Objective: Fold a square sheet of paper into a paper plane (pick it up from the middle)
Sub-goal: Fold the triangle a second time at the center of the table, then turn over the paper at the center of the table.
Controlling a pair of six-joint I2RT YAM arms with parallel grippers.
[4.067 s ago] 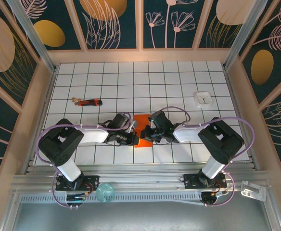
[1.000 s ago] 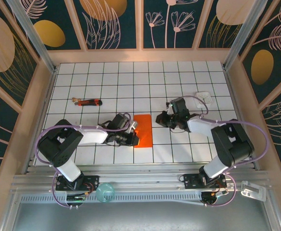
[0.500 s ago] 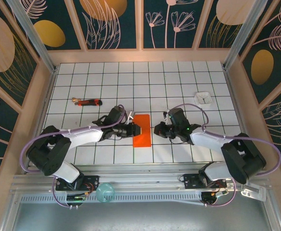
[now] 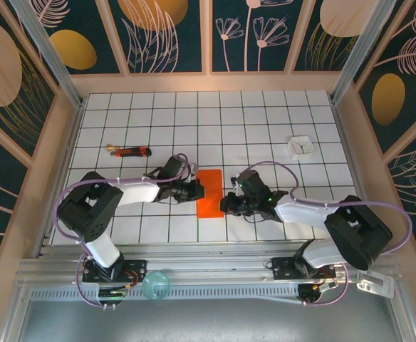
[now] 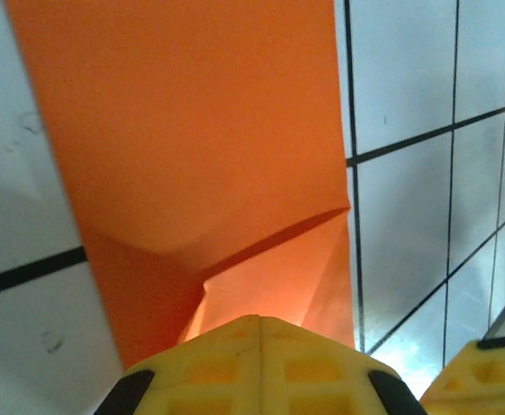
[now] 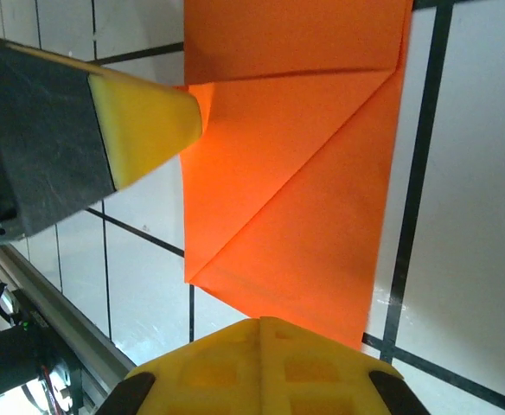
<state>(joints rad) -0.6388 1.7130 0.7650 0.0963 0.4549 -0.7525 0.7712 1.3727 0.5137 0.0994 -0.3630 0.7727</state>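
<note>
On the table (image 4: 265,128), left end effector (image 4: 201,190) and right end effector (image 4: 226,205), clenched, touch orange paper (image 4: 211,184).

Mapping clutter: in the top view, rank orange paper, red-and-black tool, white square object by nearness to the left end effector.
1. orange paper, right at the left end effector tip.
2. red-and-black tool, far left.
3. white square object, far right.

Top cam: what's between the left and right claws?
The orange sheet of paper, partly folded, lies between the left claw and right claw; the top view shows it.
</note>
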